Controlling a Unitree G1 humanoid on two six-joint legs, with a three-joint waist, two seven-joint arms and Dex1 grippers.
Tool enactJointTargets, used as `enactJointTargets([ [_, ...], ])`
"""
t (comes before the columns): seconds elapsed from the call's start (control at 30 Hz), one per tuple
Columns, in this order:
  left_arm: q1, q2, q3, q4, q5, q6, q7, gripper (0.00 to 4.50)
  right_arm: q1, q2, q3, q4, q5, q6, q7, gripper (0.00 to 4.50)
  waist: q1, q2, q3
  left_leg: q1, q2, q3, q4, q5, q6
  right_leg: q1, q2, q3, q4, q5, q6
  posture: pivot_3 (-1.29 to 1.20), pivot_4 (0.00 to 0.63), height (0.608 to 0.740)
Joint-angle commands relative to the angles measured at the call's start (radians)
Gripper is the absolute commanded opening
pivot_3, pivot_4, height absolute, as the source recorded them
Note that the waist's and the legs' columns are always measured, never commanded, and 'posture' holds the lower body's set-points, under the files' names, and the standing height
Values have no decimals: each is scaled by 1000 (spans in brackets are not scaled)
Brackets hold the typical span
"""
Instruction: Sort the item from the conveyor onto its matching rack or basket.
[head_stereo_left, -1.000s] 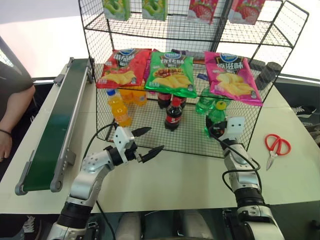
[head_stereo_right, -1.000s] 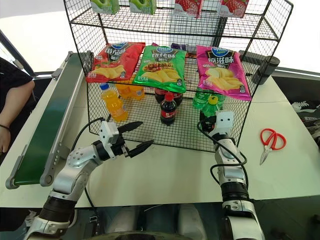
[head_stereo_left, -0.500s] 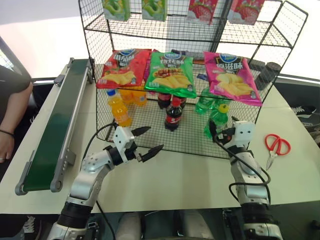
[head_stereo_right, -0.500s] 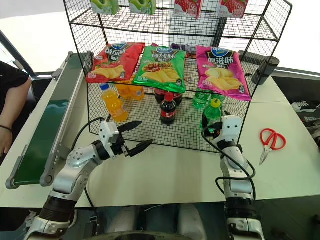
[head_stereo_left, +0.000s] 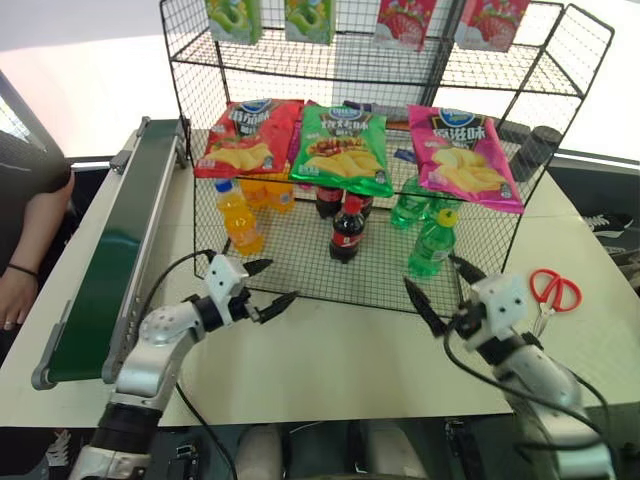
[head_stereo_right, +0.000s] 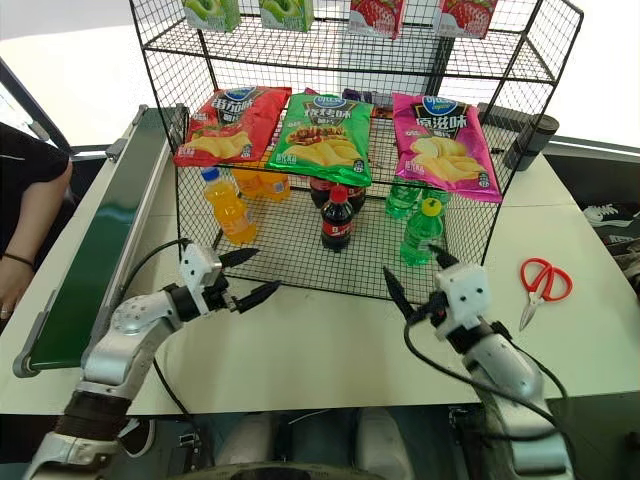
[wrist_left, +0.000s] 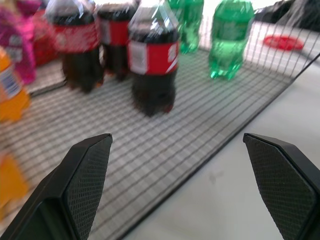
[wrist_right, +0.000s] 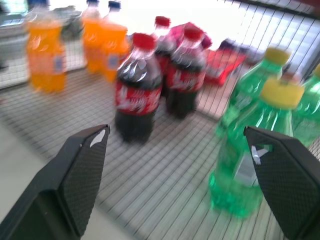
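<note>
The item, a green soda bottle (head_stereo_left: 432, 243) with a yellow cap, stands upright in the front right of the black wire rack's basket (head_stereo_left: 330, 296), next to other green bottles. It also shows in the right wrist view as the nearest green bottle (wrist_right: 245, 165). My right gripper (head_stereo_left: 430, 272) is open and empty, a little in front of the basket's front edge and apart from the bottle. My left gripper (head_stereo_left: 282, 280) is open and empty over the table in front of the basket's left half. The dark green conveyor (head_stereo_left: 110, 260) runs along the table's left side with nothing on it.
Orange-drink bottles (head_stereo_left: 237, 215) and cola bottles (head_stereo_left: 346, 228) stand in the basket. Chip bags (head_stereo_left: 343, 148) hang from the rack above them. Red scissors (head_stereo_left: 553, 290) lie on the table at the right. A person's arm (head_stereo_left: 20, 290) rests left of the conveyor.
My right gripper has opened, let go of the green bottle and drawn back out of the basket; the bottle stays standing. My left gripper has shifted left.
</note>
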Motion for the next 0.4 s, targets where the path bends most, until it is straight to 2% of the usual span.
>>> enactJointTargets([
  [0.03, 9, 47, 49, 10, -3, -30, -32, 4500, 63, -41, -123, -61, 107, 20, 64, 4464, 0, 0, 0, 0, 0, 0, 0, 0, 0, 0, 0, 0, 0, 0, 0, 0, 150, 740],
  [0.2, 19, 86, 81, 43, -7, -41, -57, 4500, 112, -69, -218, -33, 150, 35, 102, 4464, 0, 0, 0, 1, 0, 0, 0, 0, 0, 0, 0, 0, 0, 0, -1, 0, 150, 740],
  [0.4, 26, 92, 85, 52, 4, -57, -62, 4500, 104, -68, -224, -20, 151, 45, 116, 4464, 0, 0, 0, 1, 0, 0, 0, 0, 0, 0, -1, 0, 0, 0, -1, 0, 150, 740],
])
